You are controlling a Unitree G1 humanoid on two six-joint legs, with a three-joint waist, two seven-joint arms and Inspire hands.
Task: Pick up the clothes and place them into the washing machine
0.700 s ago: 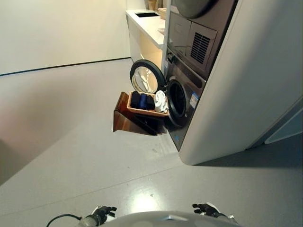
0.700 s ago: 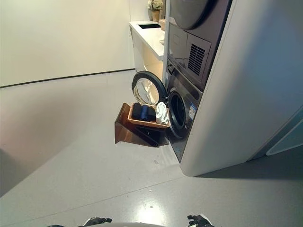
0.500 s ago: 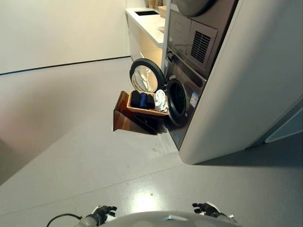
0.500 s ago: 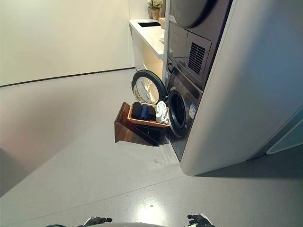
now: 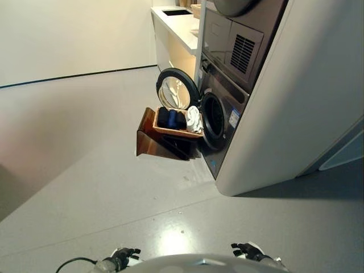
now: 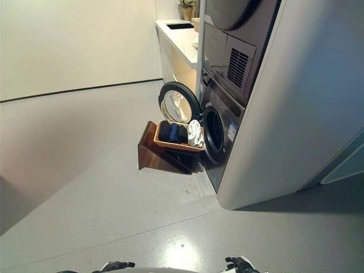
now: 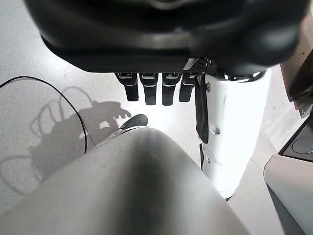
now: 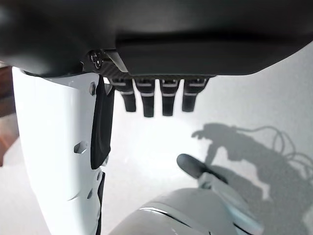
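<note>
— Where are the clothes?

— The clothes (image 5: 178,119) lie in a wooden basket (image 5: 175,132): dark and blue pieces fill most of it, and a white piece is at the end nearest the washing machine (image 5: 219,122). The basket sits on top of a brown stand (image 5: 152,142) on the floor (image 5: 102,176), just beside the machine's round opening. The machine's door (image 5: 176,91) is swung wide open, standing behind the basket.

— And around that?

— A second appliance (image 5: 239,34) is stacked above the washing machine, and a white counter (image 5: 179,28) runs along the wall beyond it.

— What are your hands doing?

— My left robot hand (image 5: 124,255) and my right robot hand (image 5: 245,250) are low at my sides, well apart from the basket. In each wrist view the fingers (image 7: 146,88) hang straight and relaxed with only floor past them; the right fingers (image 8: 161,100) look the same. Both are empty.
</note>
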